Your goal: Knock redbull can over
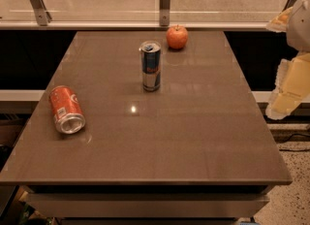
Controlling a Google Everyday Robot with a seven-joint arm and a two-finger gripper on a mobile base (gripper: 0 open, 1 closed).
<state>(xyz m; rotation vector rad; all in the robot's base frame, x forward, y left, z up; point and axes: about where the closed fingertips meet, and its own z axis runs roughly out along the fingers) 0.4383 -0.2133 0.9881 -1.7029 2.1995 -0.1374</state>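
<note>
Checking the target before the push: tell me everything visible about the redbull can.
The redbull can is slim, tall and metal-looking, blue and silver with red lettering and a silver top. It stands upright on the brown table, behind centre, in front of the red apple without touching it. Only the tabletop touches it. The tool hangs beyond the table's right edge, far from it.

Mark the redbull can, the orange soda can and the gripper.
redbull can [151, 69]: camera view, blue label.
orange soda can [64, 107]: camera view, side wall.
gripper [286, 95]: camera view, pale body, right of the table [193, 127].
</note>
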